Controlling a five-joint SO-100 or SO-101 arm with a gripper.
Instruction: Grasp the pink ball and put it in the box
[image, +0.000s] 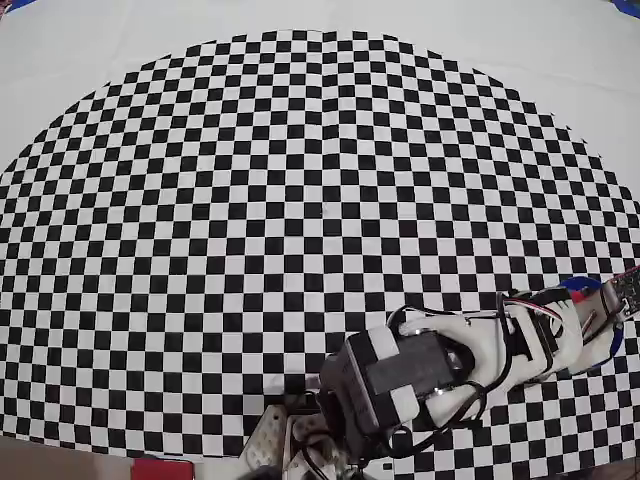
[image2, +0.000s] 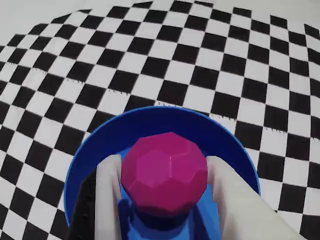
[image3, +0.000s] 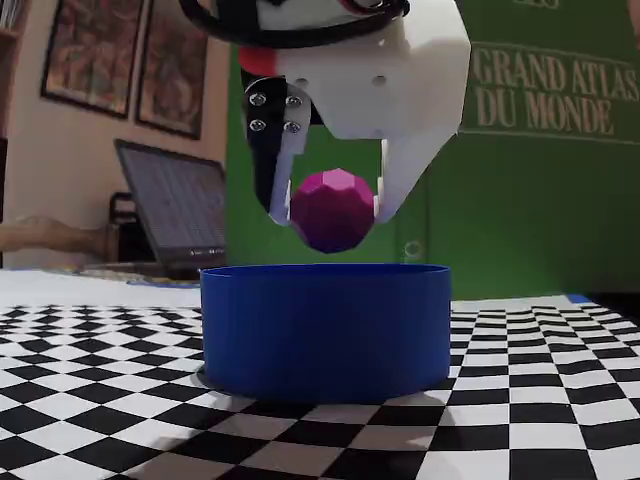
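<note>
The pink ball (image3: 333, 208) is a faceted magenta sphere hanging just above the open top of the box (image3: 325, 330), a round blue container. My gripper (image3: 332, 215) is shut on the ball, one white finger (image3: 278, 190) pressing each side. From the wrist view, the pink ball (image2: 165, 172) sits between the gripper's (image2: 162, 162) fingers, over the middle of the box (image2: 150, 117). In the overhead view the arm covers most of the box (image: 573, 284) at the right edge, and the ball is hidden.
A black-and-white checkered mat (image: 300, 200) covers the table. The arm's base (image: 300, 440) stands at its near edge. In the fixed view a laptop (image3: 175, 205) and a green atlas (image3: 540, 150) stand behind the mat.
</note>
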